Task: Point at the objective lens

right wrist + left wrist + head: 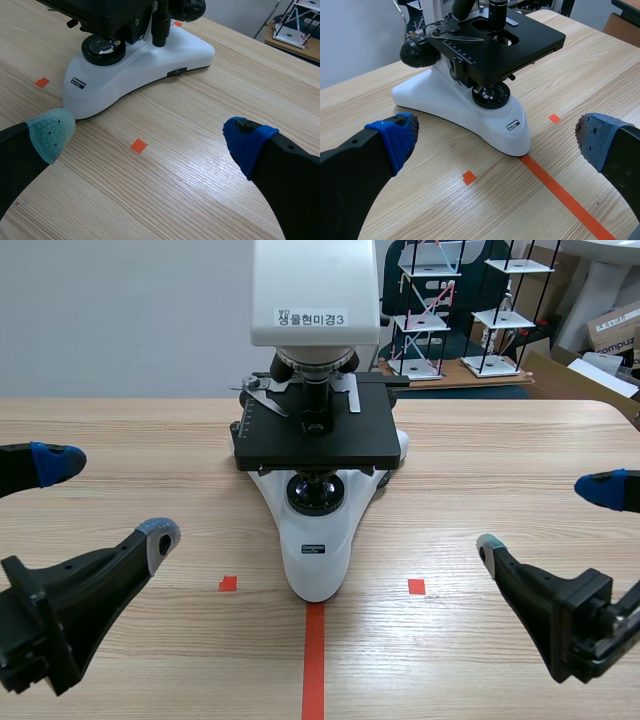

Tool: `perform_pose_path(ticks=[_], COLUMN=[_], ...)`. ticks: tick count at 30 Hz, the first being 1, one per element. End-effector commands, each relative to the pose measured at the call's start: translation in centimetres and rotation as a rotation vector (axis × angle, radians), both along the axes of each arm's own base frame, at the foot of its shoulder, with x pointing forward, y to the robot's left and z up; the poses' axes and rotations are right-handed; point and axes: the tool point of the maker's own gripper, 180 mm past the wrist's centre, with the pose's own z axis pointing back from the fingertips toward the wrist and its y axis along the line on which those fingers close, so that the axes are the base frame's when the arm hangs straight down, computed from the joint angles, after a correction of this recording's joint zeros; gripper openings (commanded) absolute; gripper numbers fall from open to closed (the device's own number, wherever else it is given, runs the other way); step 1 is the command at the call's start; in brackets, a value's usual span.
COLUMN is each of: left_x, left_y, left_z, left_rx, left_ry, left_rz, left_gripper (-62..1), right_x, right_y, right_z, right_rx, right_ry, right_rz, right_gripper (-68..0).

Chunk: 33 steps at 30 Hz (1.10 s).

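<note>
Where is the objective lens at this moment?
In the scene view the objective lens is at the centre, midway between left and right. It hangs under the white head, just above the black stage.

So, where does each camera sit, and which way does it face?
Scene view: between the arms, facing across the light wooden table at the white-and-black microscope; left hand and right hand show, open.
Left wrist view: on the left arm, facing down at the microscope's base; its own fingers show.
Right wrist view: the same, from the right arm.
All share the microscope's base.
</note>
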Motion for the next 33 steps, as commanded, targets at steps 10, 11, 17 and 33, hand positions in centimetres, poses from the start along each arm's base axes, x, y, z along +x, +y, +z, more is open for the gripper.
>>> perform_pose_path(ticks=[10, 11, 17, 33], left_x=[-0.1, -0.1, 0.0, 2.3], left_y=[-0.4, -0.4, -0.4, -2.8], left_z=[0.6, 0.6, 0.7, -0.1], left_rx=[-0.022, -0.022, -0.023, -0.021], left_ry=[-0.012, -0.012, -0.019, -0.024], left_rz=[-0.007, -0.007, -0.011, -0.132], left_gripper=[1.4, 1.4, 1.4, -46.9], right_x=[0.2, 0.2, 0.1, 0.1], right_y=[-0.2, -0.2, -0.2, -0.2], right_z=[0.4, 0.4, 0.3, 0.3], right_rx=[0.005, 0.005, 0.001, 0.002], right_ry=[-0.018, -0.017, -0.011, -0.013], right_rz=[-0.007, -0.007, -0.008, -0.007], right_gripper=[0.4, 0.4, 0.4, 0.4])
